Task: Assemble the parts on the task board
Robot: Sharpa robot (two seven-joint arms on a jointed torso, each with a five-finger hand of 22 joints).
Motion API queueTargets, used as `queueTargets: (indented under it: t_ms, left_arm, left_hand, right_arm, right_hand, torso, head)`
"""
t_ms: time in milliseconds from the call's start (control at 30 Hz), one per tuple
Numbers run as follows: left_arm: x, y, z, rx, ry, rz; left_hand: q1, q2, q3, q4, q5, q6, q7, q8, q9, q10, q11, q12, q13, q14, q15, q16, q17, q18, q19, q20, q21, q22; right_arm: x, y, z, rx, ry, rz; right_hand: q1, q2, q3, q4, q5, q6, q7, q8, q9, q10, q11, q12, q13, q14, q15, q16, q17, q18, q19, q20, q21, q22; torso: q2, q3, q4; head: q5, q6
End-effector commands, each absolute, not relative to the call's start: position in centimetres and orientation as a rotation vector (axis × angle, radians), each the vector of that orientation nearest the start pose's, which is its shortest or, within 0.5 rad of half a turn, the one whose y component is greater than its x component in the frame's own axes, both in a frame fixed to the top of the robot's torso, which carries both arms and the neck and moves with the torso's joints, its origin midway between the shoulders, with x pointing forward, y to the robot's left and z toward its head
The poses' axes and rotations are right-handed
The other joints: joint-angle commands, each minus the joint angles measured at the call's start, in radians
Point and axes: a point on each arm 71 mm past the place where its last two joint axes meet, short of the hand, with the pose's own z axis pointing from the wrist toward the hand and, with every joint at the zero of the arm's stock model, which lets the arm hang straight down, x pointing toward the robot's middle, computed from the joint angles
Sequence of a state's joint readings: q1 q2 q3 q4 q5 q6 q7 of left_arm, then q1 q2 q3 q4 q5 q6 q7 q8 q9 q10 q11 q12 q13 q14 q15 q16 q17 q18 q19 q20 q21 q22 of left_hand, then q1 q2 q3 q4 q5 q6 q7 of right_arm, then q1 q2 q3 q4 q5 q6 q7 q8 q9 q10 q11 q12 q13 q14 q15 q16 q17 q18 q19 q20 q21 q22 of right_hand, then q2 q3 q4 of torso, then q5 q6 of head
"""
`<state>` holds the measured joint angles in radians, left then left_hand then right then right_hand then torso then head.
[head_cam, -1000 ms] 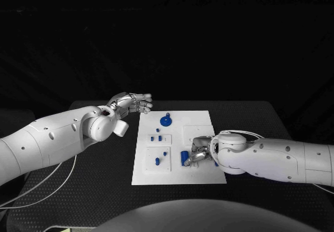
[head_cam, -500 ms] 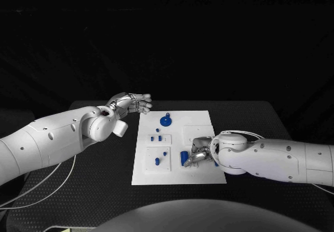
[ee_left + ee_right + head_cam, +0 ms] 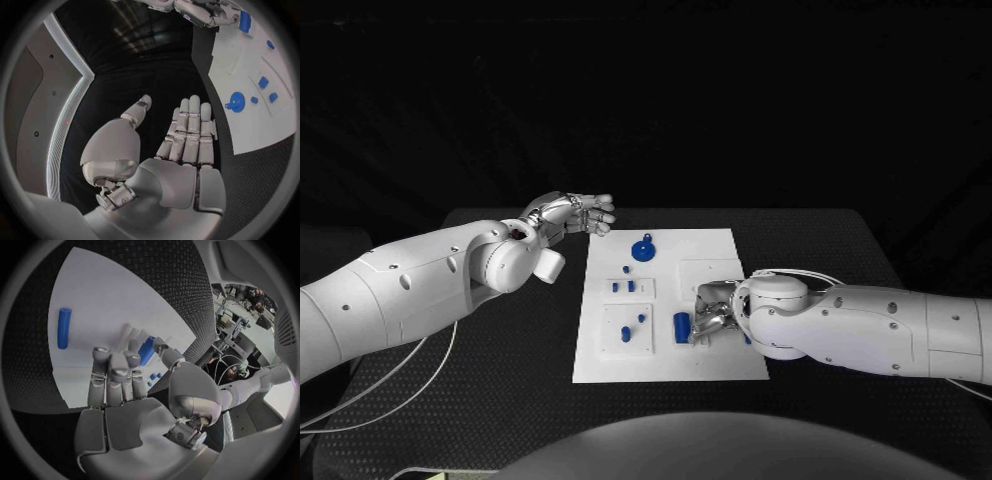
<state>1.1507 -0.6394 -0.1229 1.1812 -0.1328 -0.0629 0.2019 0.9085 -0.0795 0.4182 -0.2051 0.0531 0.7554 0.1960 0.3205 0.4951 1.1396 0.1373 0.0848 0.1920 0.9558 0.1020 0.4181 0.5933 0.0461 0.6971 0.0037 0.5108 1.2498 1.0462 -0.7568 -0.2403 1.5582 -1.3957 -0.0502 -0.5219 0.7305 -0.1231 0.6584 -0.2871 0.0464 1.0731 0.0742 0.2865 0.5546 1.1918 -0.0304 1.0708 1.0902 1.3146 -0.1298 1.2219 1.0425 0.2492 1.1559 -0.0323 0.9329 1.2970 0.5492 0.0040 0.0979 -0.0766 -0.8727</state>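
- Barely anything shifts since a second ago: our right hand [image 3: 713,318] edges slightly inward over the task board [image 3: 733,368], part open and holding nothing.
- Our left hand [image 3: 574,212] stays at the board's far left corner, fingers straight, holding nothing.
- A blue cylinder [image 3: 63,328] lies loose on the board.

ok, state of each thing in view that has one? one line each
left hand: open, fingers straight, holding nothing, off the far left corner of the board
right hand: over the board's right side, part open, holding nothing
blue rod: lying flat on the board, free
round blue part: flat on the board's far end, untouched
task board: flat on the table
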Motion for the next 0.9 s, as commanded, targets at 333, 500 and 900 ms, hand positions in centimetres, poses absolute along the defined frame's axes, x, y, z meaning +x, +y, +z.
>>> queueTargets:
  t_ms: [333,500,900]
  left_arm:
    - [51.6,19.0,-26.3,-1.059,1.831,-1.432]
    - [51.7,19.0,-26.3,-1.060,1.830,-1.430]
    - [51.7,19.2,-26.3,-1.061,1.829,-1.428]
  left_hand:
    - [-0.002,0.012,0.000,-0.004,-0.002,-0.007,0.003,0.004,-0.001,-0.007,0.001,-0.004,-0.001,-0.002,0.007,-0.004,0.002,0.016,0.002,0.006,-0.004,0.001]
    - [-0.002,0.012,0.000,-0.004,-0.002,-0.007,0.003,0.004,-0.001,-0.007,0.001,-0.004,-0.001,-0.002,0.007,-0.004,0.002,0.016,0.002,0.006,-0.004,0.001]
    - [-0.002,0.012,0.000,-0.005,-0.002,-0.007,0.003,0.004,-0.002,-0.007,0.001,-0.004,-0.001,-0.002,0.007,-0.005,0.003,0.016,0.002,0.006,-0.005,0.002]
  right_arm:
    - [39.8,-17.6,-33.9,-0.154,2.290,0.252]
    - [39.8,-17.7,-33.9,-0.154,2.294,0.247]
    - [39.7,-19.1,-32.5,-0.020,2.249,0.341]
  right_hand:
    - [-0.014,0.027,-0.017,0.009,0.002,-0.001,0.004,0.003,-0.001,0.008,-0.002,-0.005,0.000,0.000,-0.001,0.006,0.000,0.013,-0.002,0.001,0.003,0.000]
    - [-0.033,0.034,-0.021,0.016,0.002,0.001,0.004,0.004,-0.001,0.009,-0.002,-0.005,0.000,0.000,-0.002,0.007,0.000,0.013,-0.002,0.003,0.002,0.000]
    - [-0.015,-0.046,0.036,0.028,0.002,-0.021,0.008,-0.007,-0.004,0.009,0.001,-0.008,-0.001,0.000,-0.003,-0.003,-0.008,0.013,0.000,-0.002,-0.005,-0.008]
  torso:
    - [0.000,0.0002,0.0000]
    - [0.000,-0.0006,-0.0001]
    - [0.000,-0.0003,-0.0020]
  head:
    - [0.000,0.000]
    - [0.000,0.000]
    - [-0.003,0.000]
